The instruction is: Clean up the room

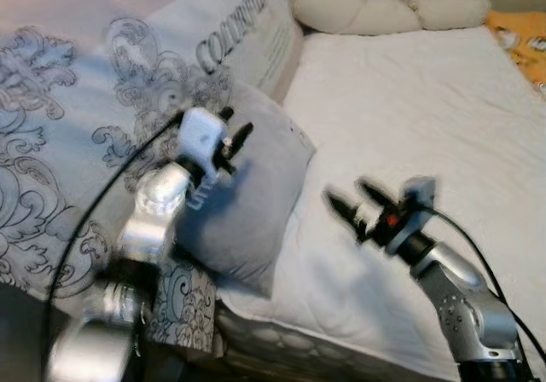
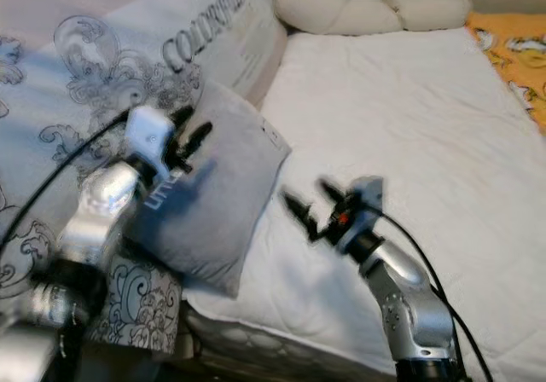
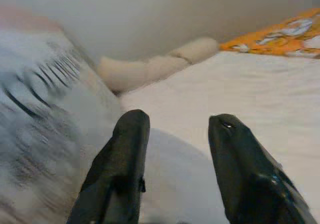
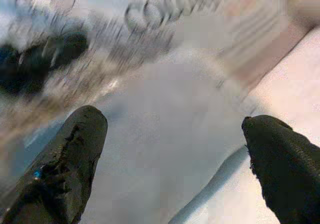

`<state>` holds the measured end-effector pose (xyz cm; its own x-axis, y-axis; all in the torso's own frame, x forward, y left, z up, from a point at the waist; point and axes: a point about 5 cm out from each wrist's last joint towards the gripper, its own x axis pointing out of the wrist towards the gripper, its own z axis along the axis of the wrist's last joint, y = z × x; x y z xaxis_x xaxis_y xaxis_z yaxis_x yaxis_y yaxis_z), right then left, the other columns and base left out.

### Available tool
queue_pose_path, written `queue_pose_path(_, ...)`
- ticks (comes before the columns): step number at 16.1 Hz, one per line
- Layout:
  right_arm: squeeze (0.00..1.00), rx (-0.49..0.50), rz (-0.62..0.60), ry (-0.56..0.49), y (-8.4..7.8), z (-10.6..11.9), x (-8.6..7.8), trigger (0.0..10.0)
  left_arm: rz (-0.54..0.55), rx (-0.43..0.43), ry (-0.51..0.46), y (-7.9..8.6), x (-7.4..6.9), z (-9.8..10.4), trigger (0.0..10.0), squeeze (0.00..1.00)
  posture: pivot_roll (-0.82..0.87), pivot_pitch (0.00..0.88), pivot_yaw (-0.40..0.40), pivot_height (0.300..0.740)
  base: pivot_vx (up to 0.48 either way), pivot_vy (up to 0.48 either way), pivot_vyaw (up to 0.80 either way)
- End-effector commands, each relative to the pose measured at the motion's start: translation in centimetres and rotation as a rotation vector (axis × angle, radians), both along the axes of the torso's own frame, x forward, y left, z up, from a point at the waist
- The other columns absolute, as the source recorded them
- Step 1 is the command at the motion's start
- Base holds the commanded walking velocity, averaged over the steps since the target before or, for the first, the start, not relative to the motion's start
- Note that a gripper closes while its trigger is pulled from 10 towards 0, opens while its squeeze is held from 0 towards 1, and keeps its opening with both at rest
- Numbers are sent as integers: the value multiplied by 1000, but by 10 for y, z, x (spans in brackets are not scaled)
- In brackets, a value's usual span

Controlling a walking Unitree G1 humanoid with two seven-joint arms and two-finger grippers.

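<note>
- We see the grey pillow [image 1: 247,203] at the left edge of the bed [image 1: 409,109], leaning on a patterned duvet [image 1: 60,135];
- The left end effector [image 1: 235,139] hovers over the pillow, released;
- The right end effector [image 1: 350,203] is above the white sheet, just beside the pillow, fingers spread and empty.

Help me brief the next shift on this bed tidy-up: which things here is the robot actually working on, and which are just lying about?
Working on:
- grey pillow
- left gripper, jaws open, over that pillow
- right gripper, jaws open, beside the pillow's edge

Lying about:
- lettered pillow
- patterned duvet
- cream bolster
- orange cloth
- white mattress
</note>
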<state>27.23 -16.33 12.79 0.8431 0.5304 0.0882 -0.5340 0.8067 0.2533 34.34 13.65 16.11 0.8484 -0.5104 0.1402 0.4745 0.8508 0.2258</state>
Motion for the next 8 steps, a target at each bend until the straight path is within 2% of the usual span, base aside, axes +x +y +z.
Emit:
queue_pose_path(1, 1000, -6, -93, -59, -2, 7, 3, 10000, 6, -33, 4, 3, -9, 2, 10000, 1000, 12, 0, 106, 740, 0, 0, 0)
queue_pose_path(3, 1000, -34, -210, -27, -5, 1, 4, 10000, 25, -62, -9, 3, -20, -1, 10000, 1000, 19, 0, 93, 740, 0, 0, 0)
queue_pose_path(4, 1000, -33, -251, -12, -3, -3, 2, 10000, 49, -84, -2, 5, -28, -6, 10000, 953, 12, 0, 87, 740, 0, 0, 0)
queue_pose_path(7, 1000, -33, -313, -9, 2, -6, -3, 10000, 80, -97, 30, 2, -44, -7, 10000, 945, 4, 0, 69, 740, 0, 0, 0)
queue_pose_path(8, 1000, -48, -329, -2, 2, -9, -3, 10000, 89, -100, 33, 2, -45, -7, 10000, 941, -2, 0, 70, 740, 0, -266, 0)
